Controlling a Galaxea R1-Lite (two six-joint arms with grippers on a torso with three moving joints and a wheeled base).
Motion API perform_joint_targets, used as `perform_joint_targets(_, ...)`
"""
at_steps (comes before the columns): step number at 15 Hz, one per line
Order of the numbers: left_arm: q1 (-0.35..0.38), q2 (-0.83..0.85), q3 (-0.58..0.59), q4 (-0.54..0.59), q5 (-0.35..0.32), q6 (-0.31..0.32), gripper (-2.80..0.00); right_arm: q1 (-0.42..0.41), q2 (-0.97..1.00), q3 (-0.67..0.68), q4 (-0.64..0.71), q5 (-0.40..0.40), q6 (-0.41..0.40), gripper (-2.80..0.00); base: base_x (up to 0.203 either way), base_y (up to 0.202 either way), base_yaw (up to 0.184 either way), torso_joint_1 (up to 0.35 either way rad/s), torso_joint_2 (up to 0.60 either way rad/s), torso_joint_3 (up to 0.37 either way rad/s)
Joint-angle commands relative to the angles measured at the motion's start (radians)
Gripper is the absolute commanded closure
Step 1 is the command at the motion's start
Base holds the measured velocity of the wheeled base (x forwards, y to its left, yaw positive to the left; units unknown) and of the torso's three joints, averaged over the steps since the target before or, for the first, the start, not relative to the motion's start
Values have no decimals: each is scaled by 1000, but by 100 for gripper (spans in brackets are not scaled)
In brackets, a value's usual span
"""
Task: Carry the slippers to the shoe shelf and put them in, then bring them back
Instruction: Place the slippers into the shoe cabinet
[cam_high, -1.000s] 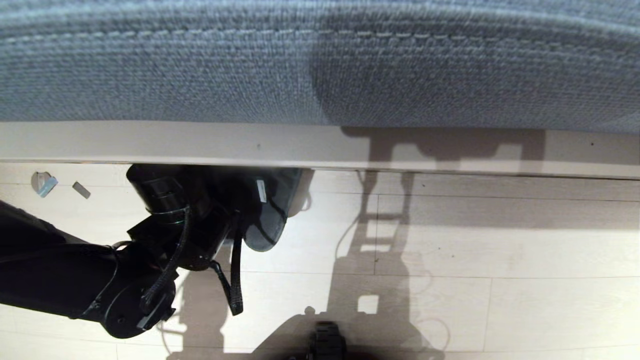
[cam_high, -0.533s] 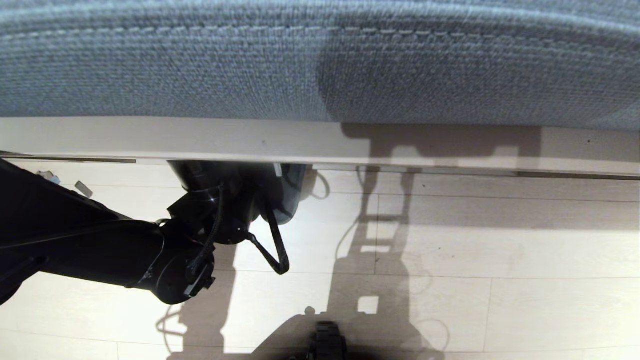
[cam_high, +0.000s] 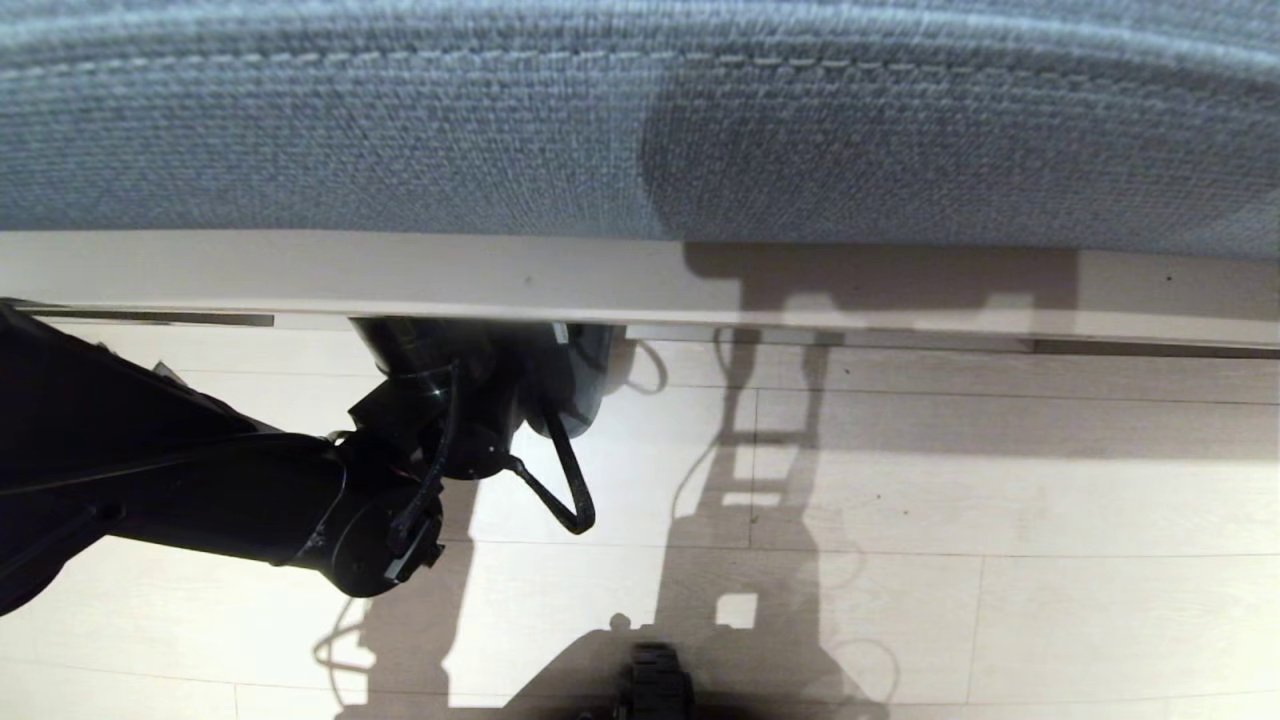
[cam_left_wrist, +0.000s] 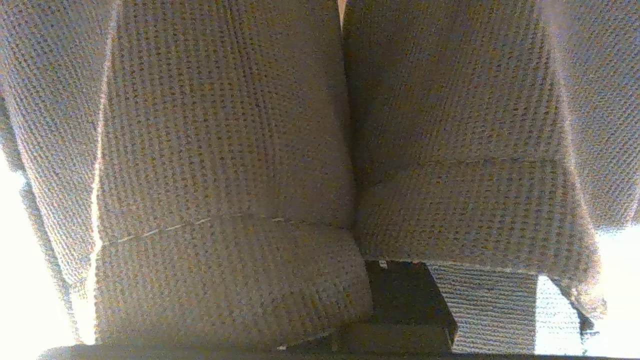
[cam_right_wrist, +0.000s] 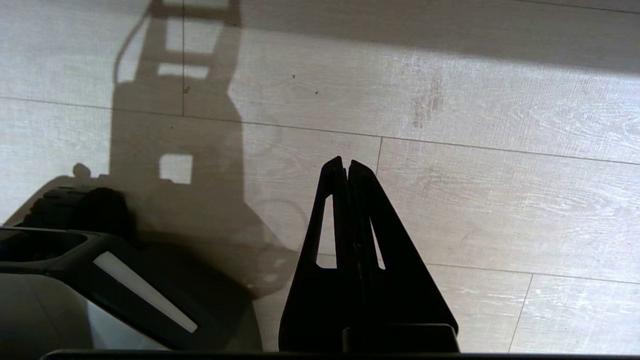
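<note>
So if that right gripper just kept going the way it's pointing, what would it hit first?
Most likely the pale wooden floor. The right gripper, fingers shut and empty, points at bare boards, with nothing in between. How far off they are is hard to judge.

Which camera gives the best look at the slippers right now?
The left wrist view: the slippers fill it, side by side, woven fabric clear. The head view shows only a dark edge of them under the bench board. The right wrist view shows none.
</note>
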Motion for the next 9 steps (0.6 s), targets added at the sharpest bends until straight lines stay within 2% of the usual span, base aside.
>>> perform_joint_targets(1, 0, -11, 56, -8, 0, -2, 0, -1, 1, 0, 0, 0, 0, 0, 0, 0, 0, 0, 0, 0)
perform_joint_targets(6, 2, -65, 208, -105, -2, 6, 0, 0, 1, 0, 0, 0, 0, 0, 0, 0, 0, 0, 0, 0)
perform_joint_targets(9, 2, -89, 211, -120, -1, 7, 0, 1, 1, 0, 0, 0, 0, 0, 0, 0, 0, 0, 0, 0)
